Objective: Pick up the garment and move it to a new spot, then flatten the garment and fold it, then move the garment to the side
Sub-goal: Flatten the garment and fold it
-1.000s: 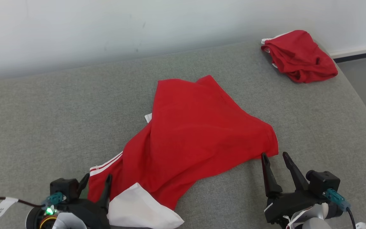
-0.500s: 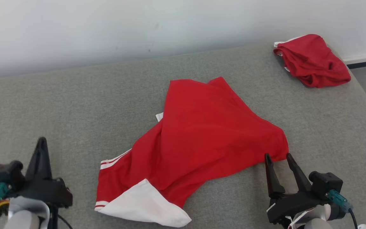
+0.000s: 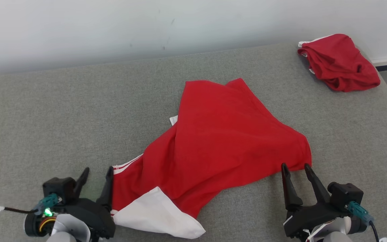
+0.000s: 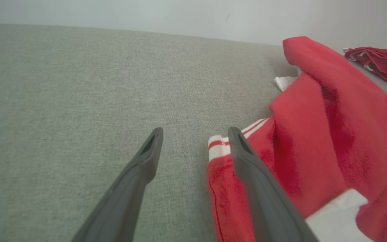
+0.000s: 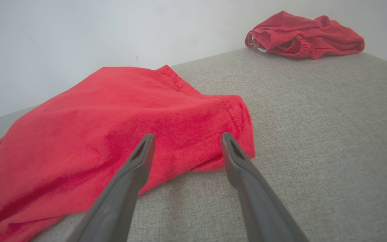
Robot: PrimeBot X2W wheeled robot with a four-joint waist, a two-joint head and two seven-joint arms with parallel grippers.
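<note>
Because the red garment [image 3: 220, 141] lies rumpled on the grey cushion [image 3: 62, 111], each gripper sits spread and empty at a near corner, seemingly to tug it flat: left gripper [image 3: 97, 175] beside the striped hem [image 3: 126, 166], right gripper [image 3: 295, 172] at the red edge.

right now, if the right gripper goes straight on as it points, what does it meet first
The right gripper would likely meet the near corner of the red garment first, just ahead of its open fingers.

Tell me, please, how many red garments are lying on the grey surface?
2. The spread garment lies in the middle; the crumpled garment sits at the far right corner. None seems hidden.
</note>
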